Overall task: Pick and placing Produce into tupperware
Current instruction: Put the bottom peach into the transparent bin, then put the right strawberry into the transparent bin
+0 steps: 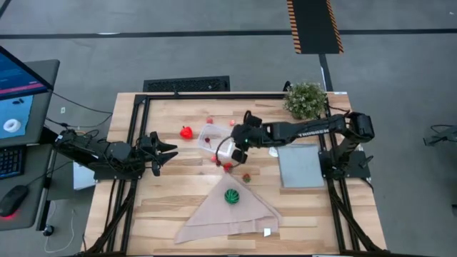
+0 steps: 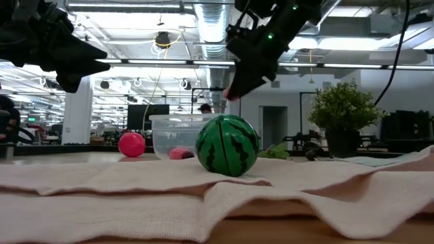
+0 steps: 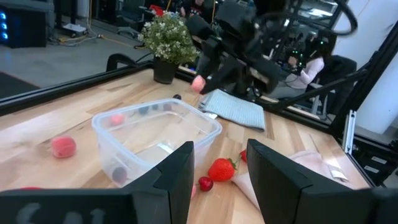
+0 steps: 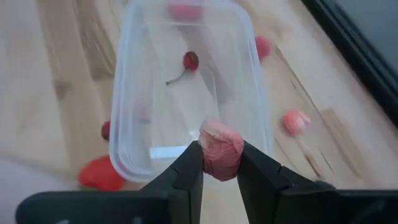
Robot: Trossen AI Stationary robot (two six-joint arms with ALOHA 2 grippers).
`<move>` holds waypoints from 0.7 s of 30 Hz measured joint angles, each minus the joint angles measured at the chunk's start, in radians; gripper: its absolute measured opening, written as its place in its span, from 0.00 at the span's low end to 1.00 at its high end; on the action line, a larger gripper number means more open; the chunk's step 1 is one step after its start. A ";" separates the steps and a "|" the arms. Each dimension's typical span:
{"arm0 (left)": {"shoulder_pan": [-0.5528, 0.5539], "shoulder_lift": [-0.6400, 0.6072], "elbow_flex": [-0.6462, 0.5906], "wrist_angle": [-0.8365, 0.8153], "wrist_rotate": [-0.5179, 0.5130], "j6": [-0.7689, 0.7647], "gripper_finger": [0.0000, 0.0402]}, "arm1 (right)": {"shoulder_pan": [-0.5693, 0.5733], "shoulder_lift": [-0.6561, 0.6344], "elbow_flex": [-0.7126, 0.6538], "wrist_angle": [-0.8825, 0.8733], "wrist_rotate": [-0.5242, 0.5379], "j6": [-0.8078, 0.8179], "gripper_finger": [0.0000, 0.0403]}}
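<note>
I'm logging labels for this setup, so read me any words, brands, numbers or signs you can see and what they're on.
White lettering on the right arm: too small to read.
Monitor screen beside the table: shows graphics, no text can be read.
Small white tag on the beige cloth: no text can be read.
Nothing else carries text.

Grey floor (image 1: 214, 50), ceiling pipes (image 2: 210, 20), perhaps a monitor (image 1: 18, 93) beside the table.

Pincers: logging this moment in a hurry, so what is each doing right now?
Left pincer: open, empty, beside the tupperware.
Right pincer: shut on a pink produce piece above the tupperware.
</note>
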 joint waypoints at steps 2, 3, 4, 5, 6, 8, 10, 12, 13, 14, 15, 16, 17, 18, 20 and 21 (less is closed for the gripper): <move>0.000 0.000 0.000 -0.008 0.000 0.000 0.35 | -0.023 0.001 0.004 0.026 -0.046 -0.006 0.27; 0.000 0.000 0.000 -0.010 0.000 0.000 0.35 | -0.033 0.011 0.004 0.039 -0.053 -0.008 0.27; 0.000 0.000 0.000 -0.011 0.000 0.000 0.35 | -0.041 0.024 0.004 0.056 -0.054 -0.014 0.27; 0.000 0.000 0.000 -0.011 0.000 0.000 0.35 | -0.047 0.033 0.003 0.054 -0.057 -0.020 0.27; 0.000 0.000 0.000 -0.011 -0.001 0.000 0.35 | -0.052 0.038 0.001 0.046 -0.058 -0.024 0.27; 0.000 0.000 0.000 -0.013 -0.008 0.000 0.35 | -0.055 0.048 0.004 0.073 -0.058 -0.024 0.28; 0.000 0.000 0.000 -0.016 -0.018 0.000 0.35 | -0.055 0.068 0.004 0.091 -0.058 -0.029 0.30; 0.000 0.000 0.000 -0.016 -0.020 0.000 0.35 | -0.054 0.091 0.002 0.106 -0.059 -0.035 0.36; 0.000 0.000 0.000 -0.016 -0.020 0.000 0.35 | -0.054 0.099 0.002 0.126 -0.059 -0.035 0.40; 0.000 0.000 0.000 -0.016 -0.021 0.000 0.35 | -0.054 0.101 0.002 0.134 -0.059 -0.035 0.44; 0.000 0.000 0.000 -0.016 -0.022 0.000 0.35 | -0.054 0.101 0.002 0.141 -0.059 -0.035 0.48; 0.000 0.000 0.000 -0.016 -0.024 0.000 0.35 | -0.054 0.101 0.003 0.151 -0.059 -0.035 0.52; 0.000 0.000 0.000 -0.016 -0.026 0.000 0.35 | -0.054 0.101 0.003 0.157 -0.059 -0.035 0.56; 0.000 0.000 0.000 -0.016 -0.026 0.000 0.35 | -0.054 0.101 0.003 0.160 -0.058 -0.035 0.59; 0.000 0.000 0.000 -0.016 -0.026 0.000 0.35 | -0.054 0.091 0.004 0.147 -0.058 -0.035 0.65; 0.000 0.000 0.000 -0.016 -0.026 0.000 0.35 | -0.053 0.083 0.008 0.137 -0.058 -0.034 0.66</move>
